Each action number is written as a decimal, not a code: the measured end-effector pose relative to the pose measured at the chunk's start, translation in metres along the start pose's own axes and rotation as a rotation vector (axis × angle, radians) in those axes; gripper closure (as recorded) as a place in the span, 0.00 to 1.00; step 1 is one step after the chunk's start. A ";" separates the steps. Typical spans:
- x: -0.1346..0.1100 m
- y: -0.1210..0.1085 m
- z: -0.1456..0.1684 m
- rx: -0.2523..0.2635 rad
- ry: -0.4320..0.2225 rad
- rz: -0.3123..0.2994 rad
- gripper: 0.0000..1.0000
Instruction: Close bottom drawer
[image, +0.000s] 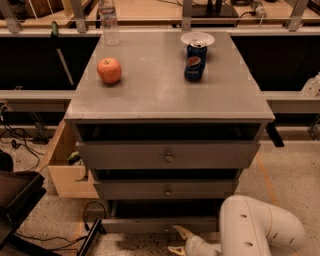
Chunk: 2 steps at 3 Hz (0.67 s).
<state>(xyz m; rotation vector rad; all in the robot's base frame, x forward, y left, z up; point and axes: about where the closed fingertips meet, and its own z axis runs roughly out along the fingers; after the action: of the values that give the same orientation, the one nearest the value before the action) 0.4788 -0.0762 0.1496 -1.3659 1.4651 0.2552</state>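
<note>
The grey cabinet (167, 90) has three drawers, all pulled out a little. The bottom drawer (150, 225) is the lowest one, showing a slim grey front panel just above the floor. My gripper (178, 241) hangs low right in front of that panel, near its middle, with its two pale fingertips (181, 232) spread apart and nothing between them. My white arm (255, 230) curves in from the lower right. I cannot tell whether the fingertips touch the panel.
On the cabinet top stand an apple (109, 70), a Pepsi can (194, 61), a white bowl (197, 38) and a water bottle (109, 22). A pale wooden box (65, 167) sits left of the cabinet. A dark object (15, 200) and cables lie lower left.
</note>
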 end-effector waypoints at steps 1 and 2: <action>-0.001 0.000 0.001 0.000 -0.002 0.000 0.64; -0.002 0.000 0.003 -0.001 -0.004 -0.001 0.87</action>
<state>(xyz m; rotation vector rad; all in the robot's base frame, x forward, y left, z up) 0.4800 -0.0731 0.1501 -1.3655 1.4612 0.2579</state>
